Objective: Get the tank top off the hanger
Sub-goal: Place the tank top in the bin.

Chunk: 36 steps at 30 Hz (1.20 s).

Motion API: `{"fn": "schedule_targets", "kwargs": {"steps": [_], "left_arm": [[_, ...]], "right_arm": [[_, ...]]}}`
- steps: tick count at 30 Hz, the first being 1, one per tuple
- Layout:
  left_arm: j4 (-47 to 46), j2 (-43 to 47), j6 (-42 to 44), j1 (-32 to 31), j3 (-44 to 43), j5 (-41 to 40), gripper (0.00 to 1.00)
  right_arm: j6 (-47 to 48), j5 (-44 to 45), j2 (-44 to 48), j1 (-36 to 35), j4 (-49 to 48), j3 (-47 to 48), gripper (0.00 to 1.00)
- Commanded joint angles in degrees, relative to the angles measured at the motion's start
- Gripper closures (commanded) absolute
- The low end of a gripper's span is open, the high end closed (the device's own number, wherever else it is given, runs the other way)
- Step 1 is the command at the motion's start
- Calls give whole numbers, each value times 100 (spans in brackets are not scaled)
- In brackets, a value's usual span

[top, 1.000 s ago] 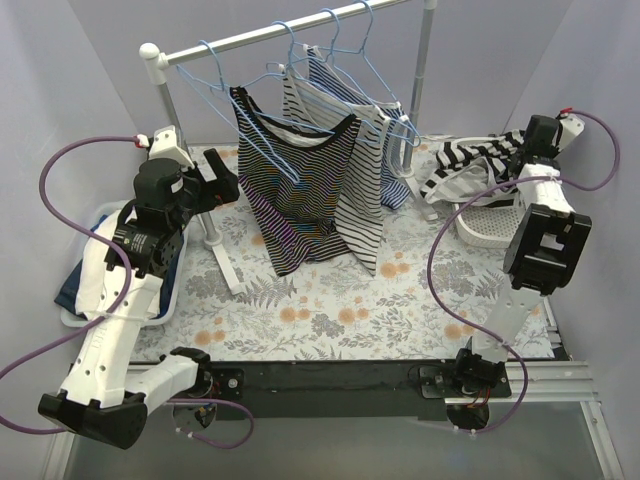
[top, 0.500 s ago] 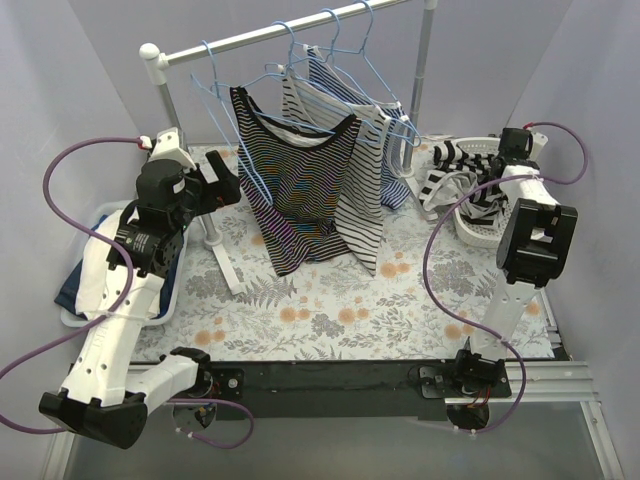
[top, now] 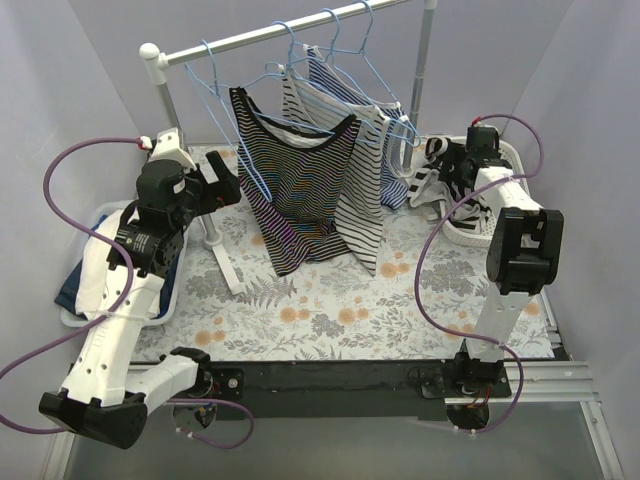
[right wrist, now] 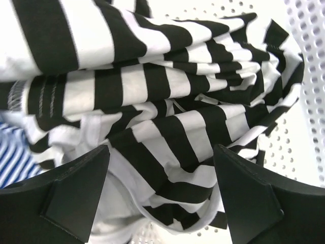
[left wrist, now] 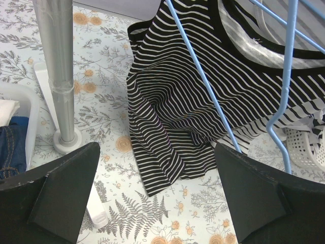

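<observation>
Black-striped tank top [top: 300, 195] hung on blue hanger [left wrist: 204, 81], far edge centre. My left gripper [left wrist: 157, 147] gaped empty facing it; right gripper [right wrist: 161, 148] spread open over striped cloth [right wrist: 167, 117], far-right corner. Risk: strap snagging hanger, yanking rail [top: 260, 40] over.

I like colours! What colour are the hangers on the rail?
Light blue hangers, clearest in the left wrist view.

The tank top [left wrist: 172, 101] is black with thin pale stripes, the hanger [left wrist: 290, 61] light blue, the tablecloth [left wrist: 106, 101] floral.
</observation>
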State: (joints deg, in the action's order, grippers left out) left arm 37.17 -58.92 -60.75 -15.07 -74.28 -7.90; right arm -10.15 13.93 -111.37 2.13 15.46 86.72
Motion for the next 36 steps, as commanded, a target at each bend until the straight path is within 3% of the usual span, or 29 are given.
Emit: {"fn": "schedule_targets", "kwargs": {"steps": [1, 7, 10, 17, 19, 21, 22, 28, 32, 36], "left_arm": [[-87, 143, 11, 22, 80, 34, 2], [-87, 161, 19, 22, 89, 60, 2], [-61, 161, 11, 22, 72, 78, 2], [-43, 161, 19, 22, 54, 78, 2], [-34, 170, 19, 22, 54, 87, 2], [-34, 179, 28, 13, 63, 87, 2], [-34, 179, 20, 22, 72, 87, 2], [-25, 187, 37, 22, 89, 43, 2], [-34, 170, 37, 22, 107, 25, 2], [-69, 161, 37, 22, 116, -1, 2]], "right_arm": [[92, -532, 256, -11, -96, -84, 11], [180, -804, 46, -20, -176, 20, 30], [198, -988, -130, -20, -88, 179, 30], [189, -1305, -385, -20, -79, 249, 54], [189, -1332, -508, -20, -79, 284, 70], [172, -1314, -622, -20, -35, 337, 79], [163, -1279, -657, -11, -17, 407, 96], [-74, -683, -228, -11, -288, 303, 99], [-285, -120, 719, -11, -1088, -241, 99], [-724, 644, 801, 33, -1282, -567, 99]]}}
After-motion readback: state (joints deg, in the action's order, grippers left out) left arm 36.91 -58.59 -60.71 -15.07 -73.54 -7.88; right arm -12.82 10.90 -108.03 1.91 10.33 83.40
